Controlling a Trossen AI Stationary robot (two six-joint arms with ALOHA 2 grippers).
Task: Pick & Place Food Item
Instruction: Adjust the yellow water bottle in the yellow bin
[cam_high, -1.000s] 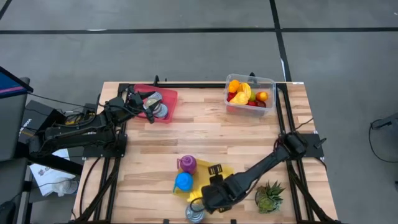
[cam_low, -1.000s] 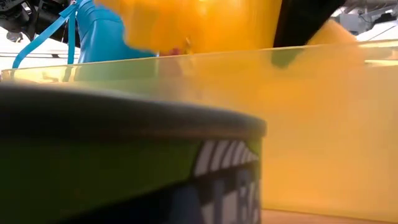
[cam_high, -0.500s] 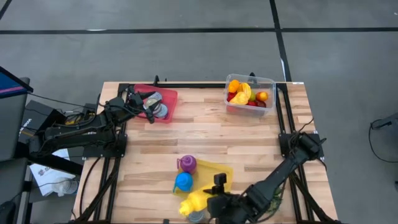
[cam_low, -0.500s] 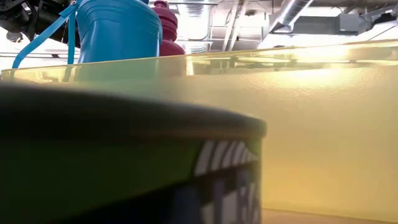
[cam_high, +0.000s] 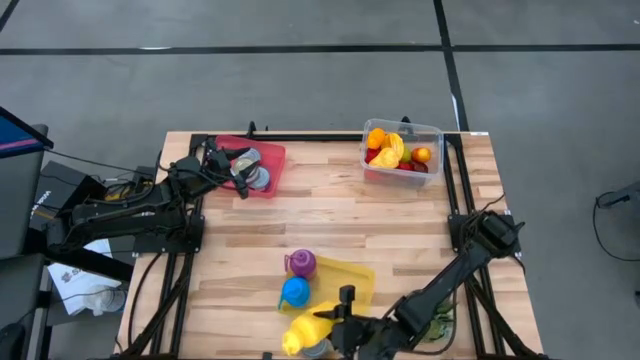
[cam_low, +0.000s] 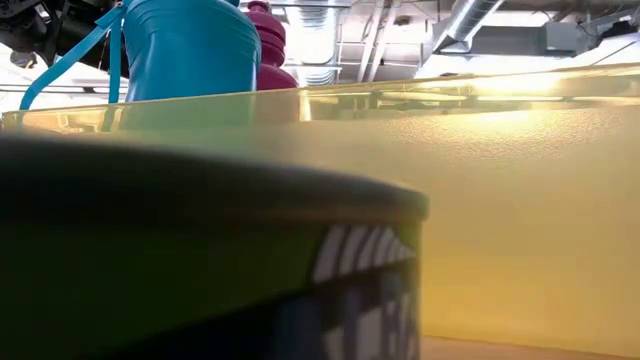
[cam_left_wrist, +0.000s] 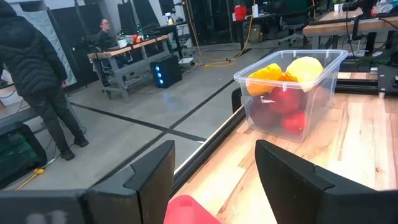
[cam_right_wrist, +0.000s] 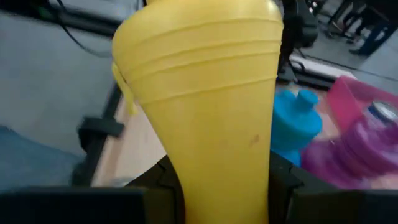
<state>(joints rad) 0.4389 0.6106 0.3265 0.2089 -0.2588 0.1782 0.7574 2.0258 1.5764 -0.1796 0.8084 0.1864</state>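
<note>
Near edge of the table: right gripper (cam_high: 322, 333) raised over the front rim, clamped on a yellow ribbed item (cam_high: 303, 330). The right wrist view shows it filling the frame between the fingers (cam_right_wrist: 202, 118), which press its lower sides. It looks like a plastic bottle, though the shape is hard to read here. It hangs beside the yellow tray (cam_high: 352, 277), just over that tray's front corner, above a grey can (cam_high: 313, 349) partly hidden under it.

On the tray: blue bottle (cam_high: 295, 292) and purple bottle (cam_high: 300, 263), upright, close together. Small potted plant (cam_high: 437, 317) just beyond the right arm.

Mid table bare wood. Far side: clear food bin (cam_high: 402, 149) with orange, yellow and red pieces (same bin in the left wrist view (cam_left_wrist: 292, 90)). Far left: red tray (cam_high: 268, 160) with metal lids, left gripper (cam_high: 241, 172) parked at it, fingers apart, holding nothing.

Step in hand: item lifted, carry stage. Likely next: stand it upright on the yellow tray next to the blue and purple bottles, release only once it rests there.
</note>
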